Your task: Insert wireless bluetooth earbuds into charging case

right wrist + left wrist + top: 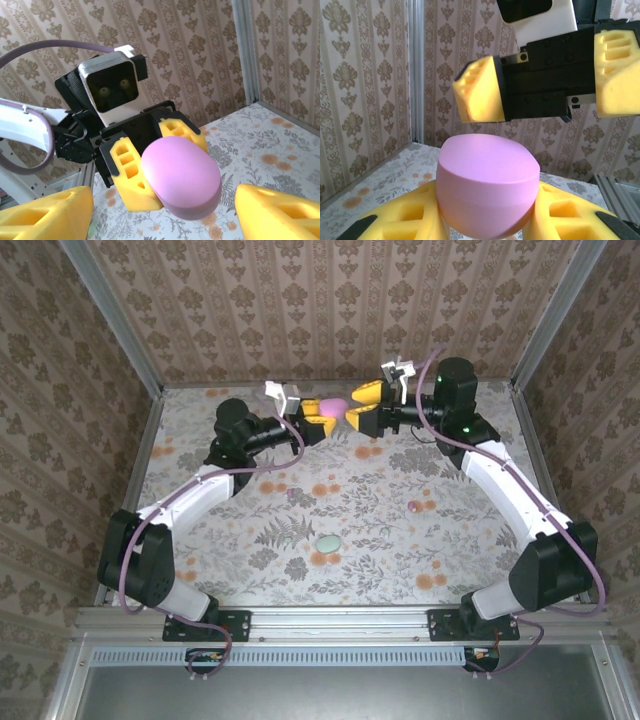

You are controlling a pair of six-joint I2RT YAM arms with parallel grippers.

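Observation:
My left gripper [322,420] is shut on the pink oval case [331,405], holding it up above the far part of the table. In the left wrist view the case [487,182] sits closed between my yellow fingers [400,220]. My right gripper [358,406] is open and faces the case from the right, its jaws spread wide just short of the case [182,175] without touching it. A tiny pinkish earbud [414,506] lies on the table at right of centre. Another tiny bud [291,494] lies left of centre; its colour is hard to tell.
A mint oval case [327,542] lies closed on the floral table [380,560] near the middle front. Patterned walls with metal corner posts [120,330] enclose the back and sides. Both arms reach to the far edge.

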